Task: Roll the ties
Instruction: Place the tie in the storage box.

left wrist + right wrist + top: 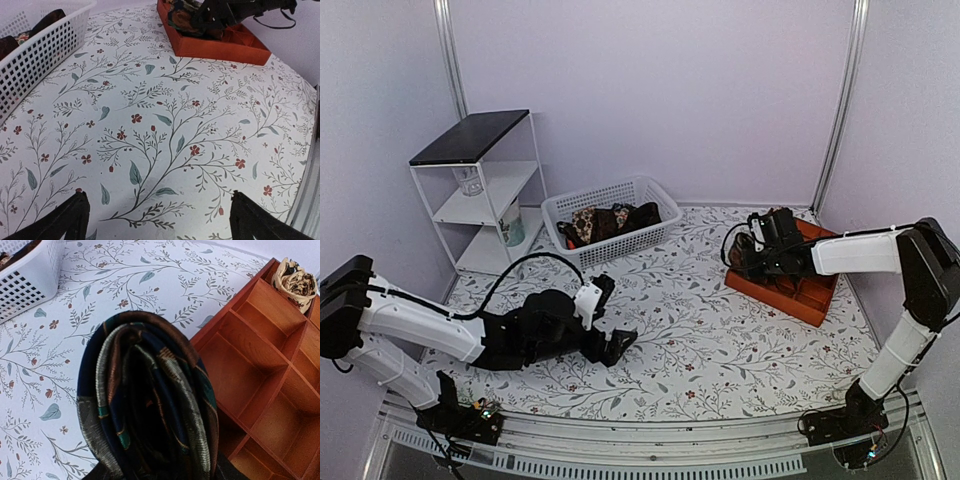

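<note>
At the left edge of the wooden tray [800, 300], a rolled tie [150, 400] sits pinched in the right end effector [760, 250].
The roll shows coils of navy, brown and green stripe. More ties [610, 220] lie heaped in the white basket [620, 247] at the back, and a tan roll [295, 282] fills a far tray compartment. The bench [720, 340] wears a floral cloth, with lilac walls [670, 90] behind and a shelf unit [480, 190] back left. The left end effector [615, 318] hovers low over the bench, its fingers spread wide.
</note>
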Motion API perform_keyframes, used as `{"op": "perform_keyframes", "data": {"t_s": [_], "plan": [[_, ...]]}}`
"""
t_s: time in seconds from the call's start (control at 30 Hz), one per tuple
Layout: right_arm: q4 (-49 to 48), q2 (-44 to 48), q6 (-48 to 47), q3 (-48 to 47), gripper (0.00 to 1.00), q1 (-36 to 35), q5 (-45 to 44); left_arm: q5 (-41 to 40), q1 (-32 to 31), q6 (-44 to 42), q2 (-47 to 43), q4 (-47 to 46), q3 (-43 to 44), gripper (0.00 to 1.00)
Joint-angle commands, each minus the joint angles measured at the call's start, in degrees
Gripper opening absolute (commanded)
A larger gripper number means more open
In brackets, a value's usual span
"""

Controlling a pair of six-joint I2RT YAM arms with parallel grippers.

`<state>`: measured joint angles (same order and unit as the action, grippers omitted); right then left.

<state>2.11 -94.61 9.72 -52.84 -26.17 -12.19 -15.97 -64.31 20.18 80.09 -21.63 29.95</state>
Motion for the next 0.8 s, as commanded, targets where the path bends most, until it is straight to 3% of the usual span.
{"op": "perform_keyframes", "data": {"t_s": [0.0,0.33,0.77], "plan": [[7.0,-1.6,2.3,-2.0,0.47,0.3,-3.1,-0.2,0.7,0.3,-1.0,1.0,1.7,0.98],[11.5,-3.6,7.8,-1.2,0.45,0.3,-6.2,2.4,0.8,0.3,-3.7,2.4,1.5,0.98],[24.5,-7.2,10.5,-10.6,0.45,0.0,-11.5,1.1,0.7,1.1,-9.6,2.7,-2.2,0.98]]}}
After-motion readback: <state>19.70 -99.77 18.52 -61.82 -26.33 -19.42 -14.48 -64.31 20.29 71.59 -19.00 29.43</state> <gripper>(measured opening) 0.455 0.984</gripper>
